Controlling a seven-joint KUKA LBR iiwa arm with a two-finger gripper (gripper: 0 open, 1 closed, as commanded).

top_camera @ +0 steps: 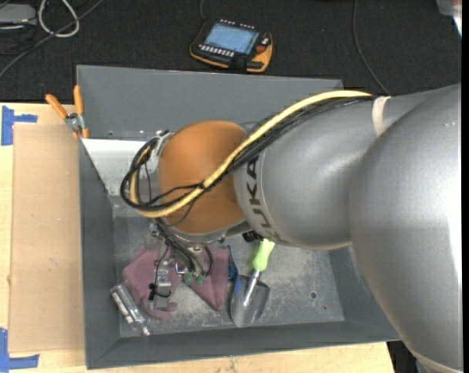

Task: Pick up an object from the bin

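Dark floor (141, 22) with cables (59, 10) behind grey bin (327, 301); hand (164, 284) over mauve cloth (137, 274), whether closed unclear.

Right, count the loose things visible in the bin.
4: a mauve cloth under the gripper, a clear bar left of it, a blue stick at its right, a green-handled metal scoop beyond. The arm may hide more.
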